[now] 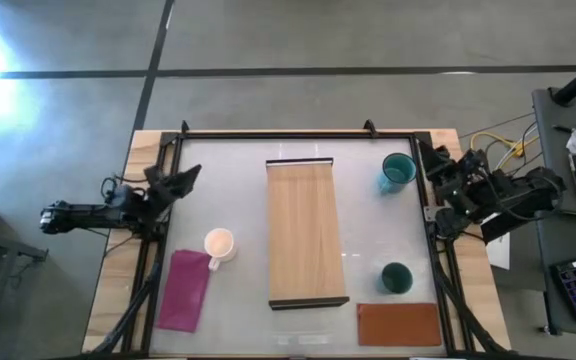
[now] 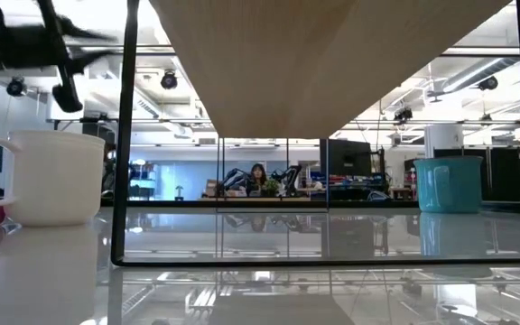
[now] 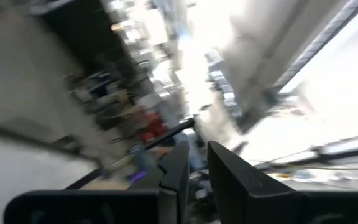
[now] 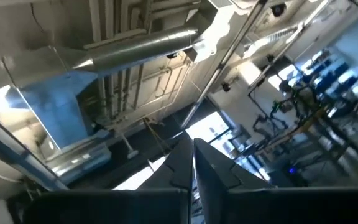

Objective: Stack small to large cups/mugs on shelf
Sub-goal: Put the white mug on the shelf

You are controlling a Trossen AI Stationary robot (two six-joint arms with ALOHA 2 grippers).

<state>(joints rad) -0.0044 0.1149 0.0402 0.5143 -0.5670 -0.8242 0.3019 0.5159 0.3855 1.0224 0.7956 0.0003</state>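
Observation:
The light-wood shelf (image 1: 306, 232) runs near to far along the table's middle; in the low view its underside (image 2: 332, 63) is raised on thin dark legs. The white mug (image 1: 218, 243) (image 2: 57, 176) stands upright left of it. The teal mug (image 1: 398, 170) (image 2: 448, 183) stands far right and the dark green mug (image 1: 396, 277) near right, both upright on their bases. My left gripper (image 1: 183, 180) (image 3: 196, 163) hovers at the left edge, narrowly open and touching nothing. My right gripper (image 1: 433, 165) (image 4: 192, 155) waits at the right edge, shut.
A magenta cloth (image 1: 184, 290) lies near left, beside the white mug. A reddish-brown mat (image 1: 398, 323) lies near right, below the green mug. A dark frame (image 1: 298, 133) borders the table. Bare tabletop shows between the shelf and the mugs.

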